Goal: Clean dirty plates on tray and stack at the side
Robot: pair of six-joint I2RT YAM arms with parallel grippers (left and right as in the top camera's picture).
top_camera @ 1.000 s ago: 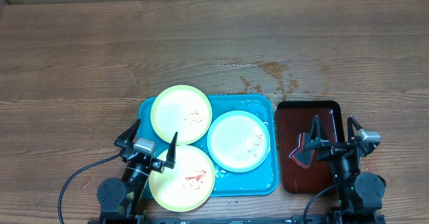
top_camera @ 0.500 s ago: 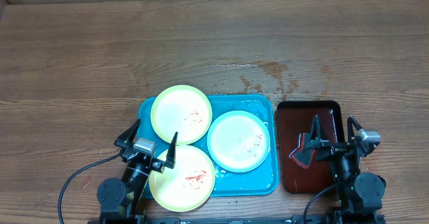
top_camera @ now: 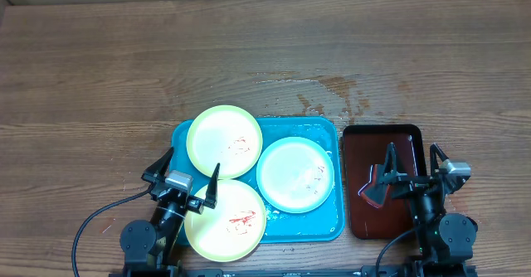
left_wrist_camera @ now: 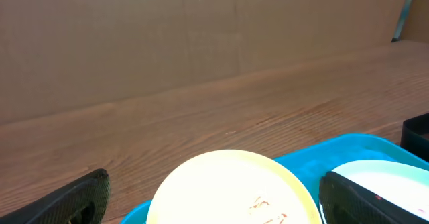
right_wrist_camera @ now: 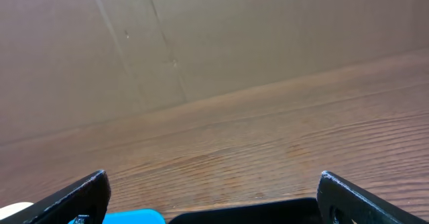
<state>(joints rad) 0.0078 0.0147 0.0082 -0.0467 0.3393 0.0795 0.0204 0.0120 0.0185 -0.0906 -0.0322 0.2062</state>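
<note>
Your left gripper (top_camera: 193, 161) is spread wide with nothing in it, held well above the near-left corner of the turquoise tray (top_camera: 326, 225). One of its fingers reaches over the rim of the near yellow plate (top_camera: 234, 221). Your right gripper (top_camera: 411, 149) is just as wide and equally empty, poised over the dark red tray (top_camera: 365, 148) that sits just beside the turquoise one.

All the plates lie flat on the turquoise tray, crowded so that their edges meet. The far yellow plate (top_camera: 222, 140) overhangs the back rim. The near yellow one overhangs the front-left corner, and the white-blue plate (top_camera: 295, 174) lies to the right, fully inside. Each one carries red smears.

They look like thin, stiff plastic, so expect them to be light, smooth and apt to slide rather than break. Judging by that, pinch a rim. The overhanging edges of the two yellow plates look like the easiest places to get a finger underneath.

Count three plates, two yellow and one white-blue, along with two trays. Beyond them the desk (top_camera: 124, 61) shows a damp-looking patch (top_camera: 332, 90).
</note>
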